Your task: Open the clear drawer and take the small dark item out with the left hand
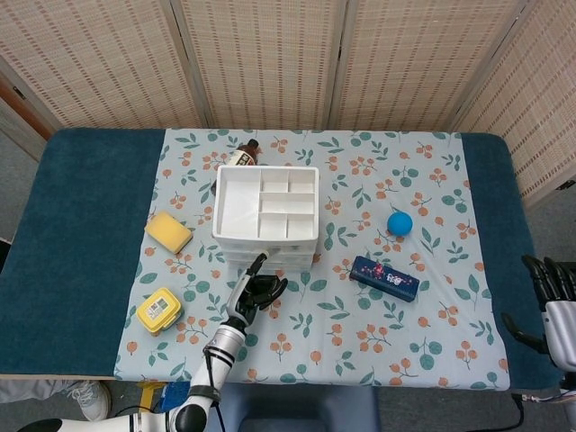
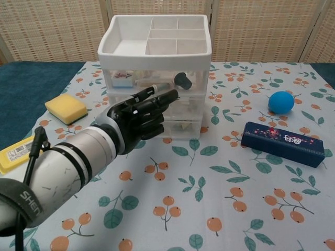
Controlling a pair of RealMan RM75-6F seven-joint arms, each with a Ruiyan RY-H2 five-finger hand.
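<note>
1. The small dark item (image 2: 182, 80) sat inside the shut clear drawer (image 2: 157, 81), at its right end.
2. Our left hand (image 2: 140, 117), fingers curled in on nothing, hovered before the drawer fronts; we judged opening came next.
3. Our right hand (image 1: 551, 301) idled spread at the surface's edge (image 1: 81, 225).

A staged test room: woven folding screens (image 1: 270, 58) wall off a desk (image 1: 85, 234) under a floral cloth (image 1: 378, 333).
</note>
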